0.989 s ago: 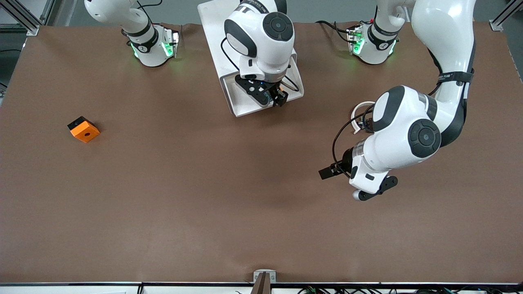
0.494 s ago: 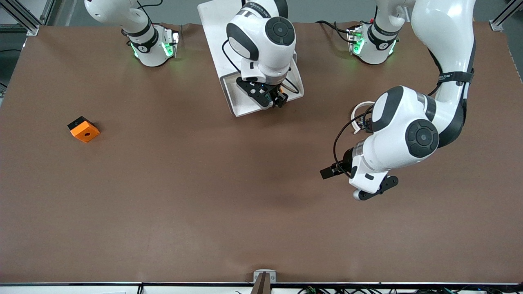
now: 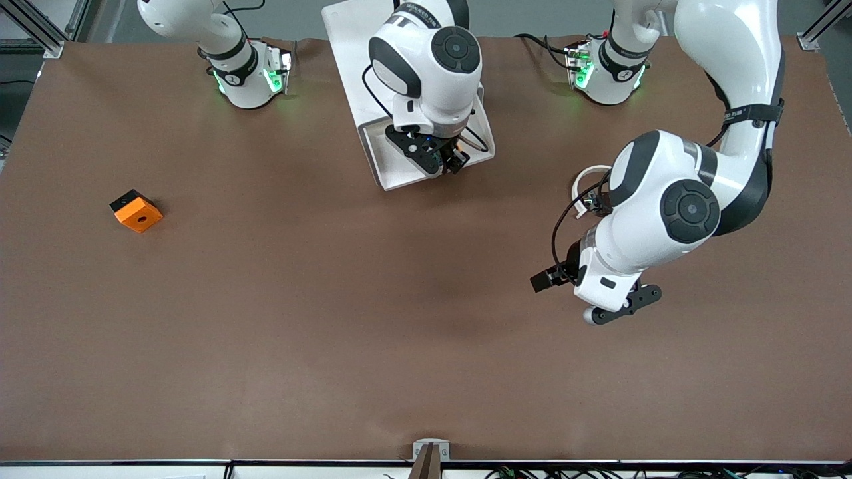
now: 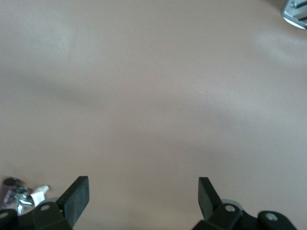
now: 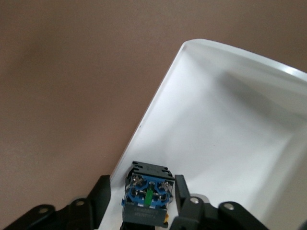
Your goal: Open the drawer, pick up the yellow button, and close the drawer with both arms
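Observation:
The cabinet (image 3: 346, 40) stands between the arm bases, seen from above. Its top drawer (image 3: 393, 169) is pulled out as a white tray, which also shows in the right wrist view (image 5: 230, 120). The button (image 5: 146, 191) sits at the tray's corner with its blue base and black body showing and a bit of orange cap below. My right gripper (image 3: 442, 159) is low in the drawer, and its fingers (image 5: 101, 194) stand on either side of the button. A strip of tray shows between one finger and the button. My left gripper (image 3: 599, 296) hangs over bare table toward the left arm's end, open and empty (image 4: 144, 196).
An orange cube (image 3: 136, 210) with a black side lies toward the right arm's end of the table. A metal bracket (image 3: 430, 451) sits at the table edge nearest the front camera. The brown table top (image 3: 333, 299) spreads between them.
My right gripper has closed partway in the drawer. My left arm has drifted a little toward its own end of the table.

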`<state>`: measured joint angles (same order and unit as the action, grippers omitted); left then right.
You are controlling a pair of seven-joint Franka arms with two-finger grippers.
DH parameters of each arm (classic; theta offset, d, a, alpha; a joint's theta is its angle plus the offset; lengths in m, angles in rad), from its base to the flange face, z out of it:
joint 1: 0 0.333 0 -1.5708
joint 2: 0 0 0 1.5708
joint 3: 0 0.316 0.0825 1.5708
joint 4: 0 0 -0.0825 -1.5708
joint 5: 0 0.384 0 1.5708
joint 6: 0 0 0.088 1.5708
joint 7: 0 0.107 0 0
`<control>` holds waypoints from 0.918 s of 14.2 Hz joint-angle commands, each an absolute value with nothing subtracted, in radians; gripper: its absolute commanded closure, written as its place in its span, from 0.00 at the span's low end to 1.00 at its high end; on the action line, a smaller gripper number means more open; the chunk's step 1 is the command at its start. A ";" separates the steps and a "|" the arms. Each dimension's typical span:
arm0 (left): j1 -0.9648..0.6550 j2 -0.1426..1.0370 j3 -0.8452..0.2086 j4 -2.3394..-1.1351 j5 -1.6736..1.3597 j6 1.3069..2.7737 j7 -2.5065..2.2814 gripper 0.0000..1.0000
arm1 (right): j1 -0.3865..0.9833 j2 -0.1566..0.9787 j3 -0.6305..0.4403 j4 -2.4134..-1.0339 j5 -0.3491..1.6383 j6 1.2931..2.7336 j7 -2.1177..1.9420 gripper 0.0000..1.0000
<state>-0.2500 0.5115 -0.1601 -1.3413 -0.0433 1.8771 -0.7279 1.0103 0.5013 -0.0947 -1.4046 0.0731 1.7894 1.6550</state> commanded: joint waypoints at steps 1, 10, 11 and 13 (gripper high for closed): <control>-0.261 0.457 -0.166 -1.397 0.006 1.891 -0.729 0.00 | 1.014 0.505 -0.103 -1.390 0.091 1.779 1.643 0.53; -0.264 0.443 -0.184 -1.476 0.055 2.026 -0.723 0.00 | 1.002 0.497 -0.101 -1.384 0.101 1.772 1.640 1.00; -0.264 0.442 -0.186 -1.476 0.055 2.029 -0.723 0.00 | 0.994 0.494 -0.101 -1.378 0.103 1.770 1.640 1.00; -0.264 0.443 -0.186 -1.477 0.055 2.029 -0.723 0.00 | 0.953 0.491 -0.101 -1.321 0.181 1.726 1.619 1.00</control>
<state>-0.2676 0.4849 -0.1798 -1.4315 0.0347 2.0123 -0.7276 0.9968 0.5005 -0.1046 -1.3806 0.1158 1.7804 1.6543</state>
